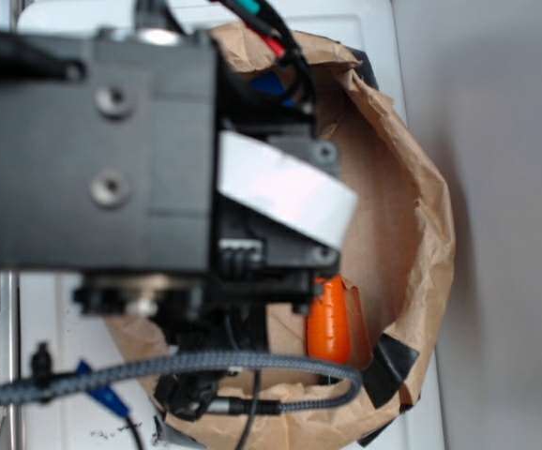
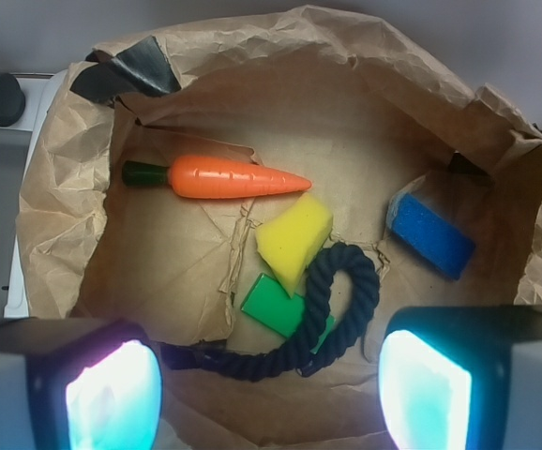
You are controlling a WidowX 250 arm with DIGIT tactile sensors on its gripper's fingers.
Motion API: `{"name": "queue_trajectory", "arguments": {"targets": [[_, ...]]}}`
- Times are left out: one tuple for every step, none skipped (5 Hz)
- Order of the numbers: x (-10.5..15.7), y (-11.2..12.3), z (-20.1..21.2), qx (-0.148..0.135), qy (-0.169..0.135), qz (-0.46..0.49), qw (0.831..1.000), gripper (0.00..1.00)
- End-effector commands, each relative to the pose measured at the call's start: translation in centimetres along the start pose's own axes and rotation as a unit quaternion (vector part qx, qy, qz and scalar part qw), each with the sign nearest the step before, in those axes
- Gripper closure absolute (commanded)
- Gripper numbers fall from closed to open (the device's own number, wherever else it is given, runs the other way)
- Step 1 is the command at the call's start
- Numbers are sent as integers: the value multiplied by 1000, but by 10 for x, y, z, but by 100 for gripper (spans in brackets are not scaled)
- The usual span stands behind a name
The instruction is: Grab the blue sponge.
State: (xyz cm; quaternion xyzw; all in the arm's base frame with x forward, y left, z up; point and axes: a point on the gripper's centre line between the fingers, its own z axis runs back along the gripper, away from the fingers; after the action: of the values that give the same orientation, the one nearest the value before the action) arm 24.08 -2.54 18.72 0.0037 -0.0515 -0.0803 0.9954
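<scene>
The blue sponge [image 2: 430, 234] lies in the right part of a brown paper bag [image 2: 74, 216], close to the bag's right wall, tilted, with a thin teal edge. In the wrist view my gripper [image 2: 266, 394] hangs above the bag's near side, open, its two glowing pads [image 2: 112, 398] far apart and nothing between them. The sponge sits straight up from the right finger, apart from it. In the exterior view the arm covers most of the bag, and only a sliver of blue sponge [image 1: 269, 84] shows near the top.
Inside the bag lie an orange carrot [image 2: 229, 178], a yellow sponge [image 2: 294, 239], a green block [image 2: 276, 305] and a dark navy rope [image 2: 332, 319] looped over it. Crumpled bag walls [image 1: 426, 216] rise around everything. The carrot [image 1: 327, 323] also shows in the exterior view.
</scene>
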Motion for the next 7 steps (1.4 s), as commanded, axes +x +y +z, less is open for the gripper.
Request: {"name": "queue_trajectory", "arguments": {"targets": [[7, -3, 14, 3, -28, -7, 1000, 0], [2, -7, -11, -16, -111, -125, 986, 0], [16, -2, -40, 0, -132, -135, 982, 0], [27, 12, -60, 19, -134, -128, 982, 0], [43, 15, -63, 34, -113, -124, 985, 0], [59, 9, -67, 65, -78, -127, 987, 0], [58, 9, -71, 82, -56, -142, 985, 0]]}}
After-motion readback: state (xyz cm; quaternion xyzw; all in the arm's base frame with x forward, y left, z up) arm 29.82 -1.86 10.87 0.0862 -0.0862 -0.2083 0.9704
